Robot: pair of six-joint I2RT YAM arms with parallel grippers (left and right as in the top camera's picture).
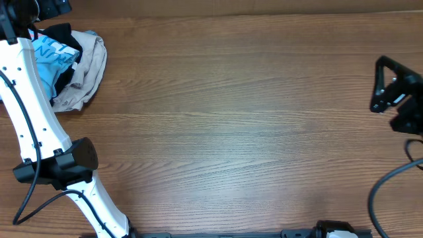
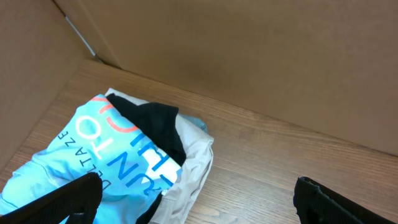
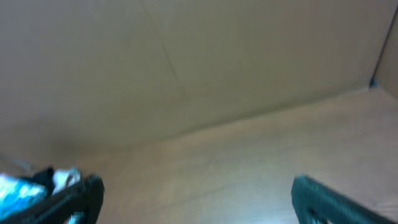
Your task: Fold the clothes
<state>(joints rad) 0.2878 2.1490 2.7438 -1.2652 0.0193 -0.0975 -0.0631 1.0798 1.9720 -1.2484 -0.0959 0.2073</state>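
A light sky-blue T-shirt with white and red lettering lies crumpled in a pile at the far left corner of the table, also seen in the left wrist view. It is tangled with a black garment and a beige garment. My left gripper is open, hovering high by the pile, holding nothing. My right gripper is open and empty at the far right of the table, well away from the pile. In the right wrist view the pile shows only as a blurred blue patch at far left.
Cardboard walls enclose the back and left of the wooden table. The left arm's white links run along the left side. A black cable hangs at the lower right.
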